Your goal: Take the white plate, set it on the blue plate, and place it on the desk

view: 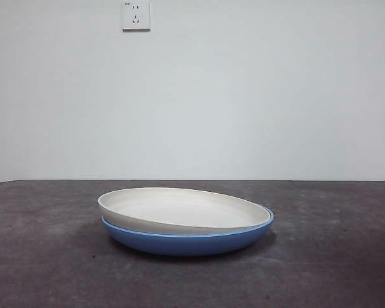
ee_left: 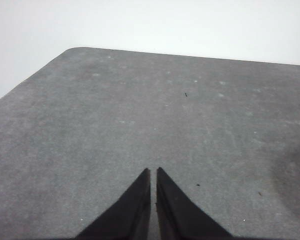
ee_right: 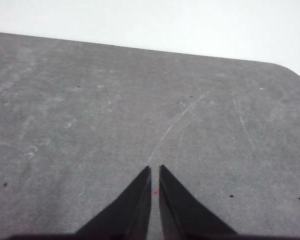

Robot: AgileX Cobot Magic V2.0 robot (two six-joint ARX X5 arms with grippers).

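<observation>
Now the round, matte cream-white plate (view: pixel 179 208) rests inside the round, glossy blue plate (view: pixel 192 240), tilted so its rim rides higher on the side toward the wall socket (view: pixel 135 15). Both sit on the broad, mottled grey-brown desk (view: pixel 45 256), below that socket. Away from the blue plate, the left gripper (ee_left: pixel 153 172) and right gripper (ee_right: pixel 155 170) each hang over bare desk, black jaws pressed nearly together, holding nothing.

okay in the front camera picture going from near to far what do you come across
Bare desk → blue plate with the white plate resting tilted in it → more desk → wall with a socket.
</observation>
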